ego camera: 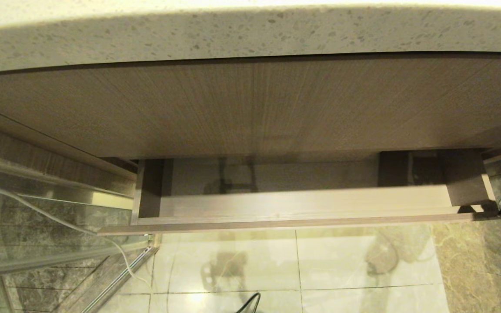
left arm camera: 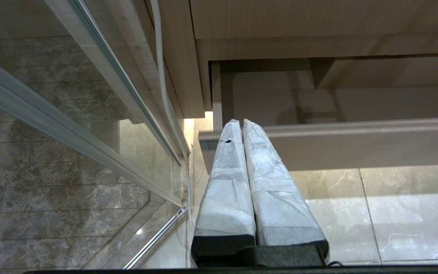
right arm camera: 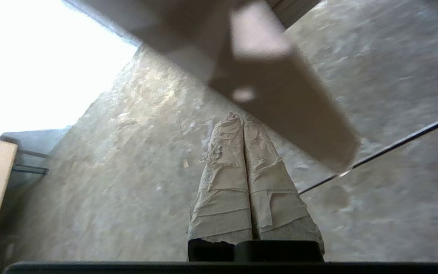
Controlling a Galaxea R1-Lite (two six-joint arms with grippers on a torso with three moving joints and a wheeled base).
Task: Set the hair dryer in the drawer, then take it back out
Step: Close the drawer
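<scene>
only the head view takes in the whole drawer [ego camera: 302, 208], pulled out beneath the speckled counter [ego camera: 250, 34]; no view shows the hair dryer. left wrist view shows the left gripper [left arm camera: 240, 122] pressed closed, empty, near the drawer's corner. right wrist view shows the right gripper [right arm camera: 241, 117] closed, empty, over marble floor [right arm camera: 108, 160].

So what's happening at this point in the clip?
The drawer under the speckled countertop stands pulled open, and what shows of its inside is empty; no hair dryer is in view. The right gripper is shut on nothing near the drawer's right end. The left gripper, also shut and empty, hangs by the left end.
</scene>
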